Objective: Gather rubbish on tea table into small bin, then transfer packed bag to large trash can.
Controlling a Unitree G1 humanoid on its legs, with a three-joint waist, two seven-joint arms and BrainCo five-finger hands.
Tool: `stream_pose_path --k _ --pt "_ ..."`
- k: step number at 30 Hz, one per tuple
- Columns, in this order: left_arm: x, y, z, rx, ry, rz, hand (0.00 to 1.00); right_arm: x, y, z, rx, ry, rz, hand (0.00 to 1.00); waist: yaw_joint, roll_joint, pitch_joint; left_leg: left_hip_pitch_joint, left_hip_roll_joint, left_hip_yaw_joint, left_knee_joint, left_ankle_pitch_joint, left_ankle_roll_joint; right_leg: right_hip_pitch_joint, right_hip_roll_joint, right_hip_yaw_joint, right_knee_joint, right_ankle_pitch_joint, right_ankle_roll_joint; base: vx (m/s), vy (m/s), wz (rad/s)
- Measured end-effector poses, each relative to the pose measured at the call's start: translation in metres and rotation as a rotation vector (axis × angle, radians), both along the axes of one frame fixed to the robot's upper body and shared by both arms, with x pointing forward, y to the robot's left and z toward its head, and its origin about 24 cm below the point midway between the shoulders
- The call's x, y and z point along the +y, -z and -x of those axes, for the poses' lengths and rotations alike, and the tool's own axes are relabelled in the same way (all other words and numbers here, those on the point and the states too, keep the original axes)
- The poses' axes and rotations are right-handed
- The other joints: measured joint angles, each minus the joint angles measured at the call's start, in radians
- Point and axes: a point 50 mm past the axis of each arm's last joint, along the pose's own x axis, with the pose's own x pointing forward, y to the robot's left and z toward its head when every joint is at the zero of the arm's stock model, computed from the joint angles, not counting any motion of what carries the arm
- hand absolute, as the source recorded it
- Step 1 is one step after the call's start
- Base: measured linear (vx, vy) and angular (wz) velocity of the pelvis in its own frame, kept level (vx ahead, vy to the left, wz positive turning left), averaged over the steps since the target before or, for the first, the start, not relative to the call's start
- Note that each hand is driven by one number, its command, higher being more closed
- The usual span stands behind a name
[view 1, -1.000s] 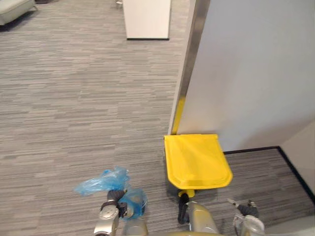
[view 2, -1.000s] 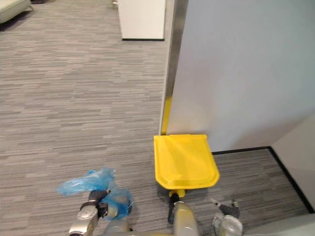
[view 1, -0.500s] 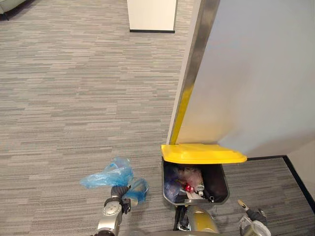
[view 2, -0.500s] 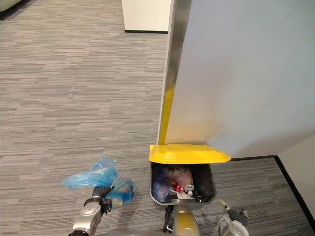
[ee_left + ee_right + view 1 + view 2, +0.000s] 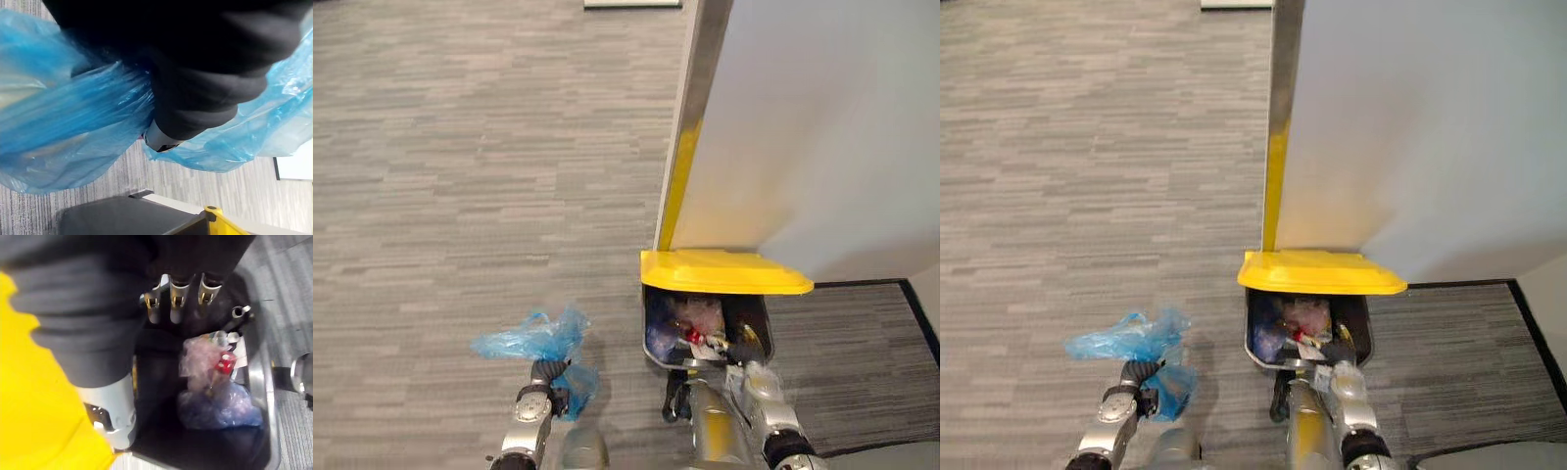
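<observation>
Blue plastic bag (image 5: 533, 338) bunches just above the left hand (image 5: 546, 378), whose fingers are curled tight round its gathered neck, with a smaller fold of the film hanging beside the wrist. The bag is off the grey carpet floor (image 5: 460, 196) and well apart from the large trash can (image 5: 653, 333), which stands to that hand's inner side. The can's yellow lid (image 5: 720, 272) is raised, and mixed rubbish (image 5: 700, 318) lies inside. The right hand (image 5: 1340, 352) reaches over the can's near rim under the lid, its fingers (image 5: 179, 293) loosely extended and empty. A pale wall panel (image 5: 822, 127) rises beyond it.
</observation>
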Motion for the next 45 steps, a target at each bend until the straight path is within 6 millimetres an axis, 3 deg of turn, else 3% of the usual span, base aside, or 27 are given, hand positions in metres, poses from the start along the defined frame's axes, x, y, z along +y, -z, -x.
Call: stream_pose_path --k 3,6,9,14,22,26,29,36,38,45 --pt "0.004 -0.009 -0.011 -0.048 0.007 -0.009 1.0 -0.007 -0.038 -0.032 -0.138 -0.054 0.092 0.0 0.005 0.002 0.043 -0.02 0.002 -0.025 -0.001 0.013 -0.022 -0.013 -0.004 -0.017 0.011 -0.001 -0.001 -0.01 -0.083 0.19" --pt "0.005 -0.022 -0.026 -0.115 0.018 -0.014 1.0 -0.032 -0.076 -0.058 -0.242 -0.041 0.203 0.0 0.009 0.0 0.065 -0.07 0.0 -0.069 -0.002 0.034 -0.037 -0.036 -0.017 -0.053 0.009 -0.001 -0.001 -0.01 -0.074 0.34" --pt "0.006 -0.03 -0.034 -0.157 0.035 -0.018 1.0 -0.052 -0.109 -0.078 -0.311 -0.027 0.294 0.0 0.022 0.0 0.092 -0.072 0.0 -0.079 -0.023 0.05 -0.045 -0.037 -0.018 -0.061 0.004 -0.001 -0.002 0.01 -0.048 0.14" --pt "0.008 -0.032 -0.036 -0.169 0.03 -0.004 1.0 -0.069 -0.151 -0.1 -0.377 -0.016 0.392 0.0 0.02 -0.001 0.103 -0.077 0.003 -0.089 -0.037 0.057 -0.046 -0.037 -0.016 -0.069 -0.007 -0.001 -0.002 0.03 -0.01 0.06" --pt "0.01 -0.043 -0.038 -0.213 0.062 -0.027 1.0 -0.085 -0.164 -0.104 -0.37 0.026 0.433 0.0 0.017 -0.001 0.103 -0.078 0.002 -0.106 -0.036 0.064 -0.047 -0.02 -0.02 -0.08 -0.013 0.01 -0.019 0.04 0.026 0.06" --pt "0.004 -0.055 -0.041 -0.276 0.116 -0.032 1.0 -0.085 -0.178 -0.11 -0.403 0.016 0.468 0.0 -0.005 0.009 0.113 -0.069 0.004 -0.126 -0.033 0.065 -0.044 0.012 -0.022 -0.097 -0.031 0.014 -0.024 -0.01 0.007 0.11" --pt "-0.005 -0.066 -0.047 -0.334 0.147 -0.009 1.0 -0.086 -0.182 -0.11 -0.408 0.018 0.477 0.0 -0.003 0.012 0.116 -0.067 0.004 -0.126 -0.033 0.065 -0.043 0.019 -0.018 -0.098 -0.046 0.014 -0.023 -0.02 -0.001 0.03" --pt "-0.04 -0.094 -0.057 -0.459 0.281 0.067 1.0 -0.087 -0.188 -0.112 -0.422 0.021 0.484 0.0 -0.014 0.026 0.124 -0.067 0.002 -0.13 -0.036 0.071 -0.043 0.025 -0.012 -0.092 -0.062 0.02 -0.021 0.0 -0.003 0.01" --pt "-0.059 -0.105 -0.062 -0.503 0.35 0.107 1.0 -0.086 -0.191 -0.114 -0.423 0.019 0.483 0.0 -0.03 0.028 0.125 -0.066 0.001 -0.127 -0.036 0.072 -0.042 0.029 -0.014 -0.091 -0.064 0.03 -0.03 0.03 0.016 0.01" --pt "-0.11 -0.142 -0.078 -0.64 0.517 0.177 1.0 -0.077 -0.2 -0.122 -0.416 0.0 0.491 0.0 -0.042 0.03 0.125 -0.055 -0.003 -0.103 -0.036 0.072 -0.041 0.034 -0.007 -0.069 -0.083 0.05 -0.032 0.01 0.026 -0.09"
